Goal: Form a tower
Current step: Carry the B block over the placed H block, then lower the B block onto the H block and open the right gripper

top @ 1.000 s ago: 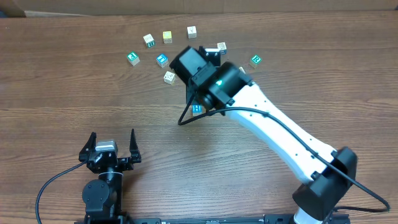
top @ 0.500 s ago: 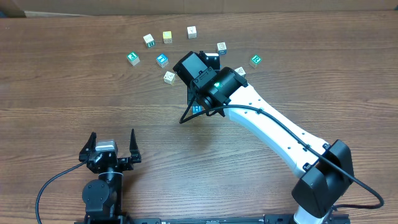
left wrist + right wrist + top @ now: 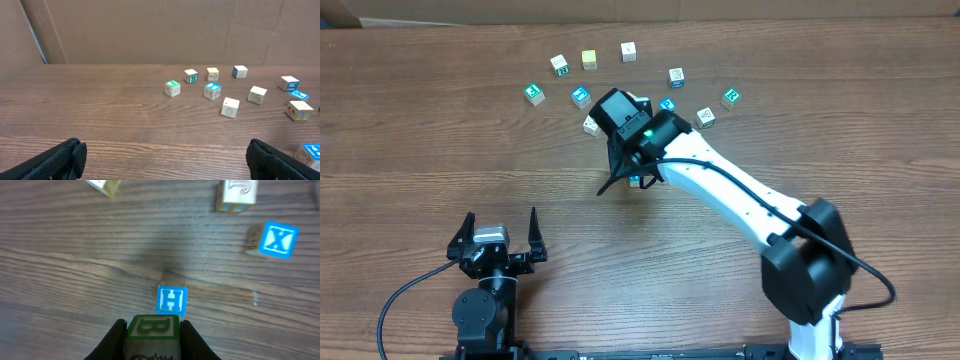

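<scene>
Green B cube in right jaws, near blue H cube

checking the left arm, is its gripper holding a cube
No, the left gripper stands wide open with nothing between its jaws.

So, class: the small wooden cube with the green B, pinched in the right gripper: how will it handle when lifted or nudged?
Probably stiff: the wooden green-B cube shows straight edges, pinched in the right gripper. Likely light, being small. Its flat faces suggest it would slide, not roll or tip, when pushed.
</scene>
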`<action>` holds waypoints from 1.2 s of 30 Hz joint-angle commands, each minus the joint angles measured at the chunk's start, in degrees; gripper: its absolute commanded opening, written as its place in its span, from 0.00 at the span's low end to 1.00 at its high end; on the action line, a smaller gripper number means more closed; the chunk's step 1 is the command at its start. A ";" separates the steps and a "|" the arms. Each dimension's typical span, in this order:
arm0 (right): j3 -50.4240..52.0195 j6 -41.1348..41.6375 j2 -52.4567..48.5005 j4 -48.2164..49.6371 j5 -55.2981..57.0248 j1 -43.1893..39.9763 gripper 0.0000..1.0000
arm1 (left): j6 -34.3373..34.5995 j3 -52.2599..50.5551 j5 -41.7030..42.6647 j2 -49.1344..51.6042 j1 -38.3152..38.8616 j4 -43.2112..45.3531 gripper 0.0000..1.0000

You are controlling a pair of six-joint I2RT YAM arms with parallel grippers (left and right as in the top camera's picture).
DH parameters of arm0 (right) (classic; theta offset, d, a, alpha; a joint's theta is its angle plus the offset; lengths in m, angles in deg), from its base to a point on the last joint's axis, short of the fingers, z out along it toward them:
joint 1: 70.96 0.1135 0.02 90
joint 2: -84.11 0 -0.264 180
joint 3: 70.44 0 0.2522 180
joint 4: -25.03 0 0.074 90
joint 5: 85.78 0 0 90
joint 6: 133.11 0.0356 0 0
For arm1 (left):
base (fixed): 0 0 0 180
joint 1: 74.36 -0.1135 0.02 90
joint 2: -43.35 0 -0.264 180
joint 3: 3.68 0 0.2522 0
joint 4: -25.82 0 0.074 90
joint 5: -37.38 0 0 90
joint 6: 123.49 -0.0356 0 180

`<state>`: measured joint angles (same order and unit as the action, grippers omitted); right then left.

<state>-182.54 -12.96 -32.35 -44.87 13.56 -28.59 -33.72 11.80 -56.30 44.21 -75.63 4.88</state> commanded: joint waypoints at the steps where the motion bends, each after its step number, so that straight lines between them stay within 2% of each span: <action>1: -0.26 -2.27 -1.75 1.51 -0.44 -0.35 0.14 | -1.07 0.37 -0.76 -0.55 -0.57 -0.70 1.00; 19: -0.24 -3.39 -3.78 1.68 -0.46 -2.45 0.14 | -1.07 0.37 -0.76 -0.55 -0.57 -0.70 1.00; 25: -0.24 0.04 -4.17 1.68 -0.46 -2.45 0.14 | -1.07 0.37 -0.76 -0.55 -0.57 -0.70 1.00; 36: -0.24 0.04 -4.22 1.90 -1.44 -2.43 0.14 | -1.07 0.37 -0.76 -0.55 -0.57 -0.70 0.99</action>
<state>-182.54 -13.40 -36.39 -43.38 12.55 -31.08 -33.72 11.80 -56.30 44.21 -75.63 4.90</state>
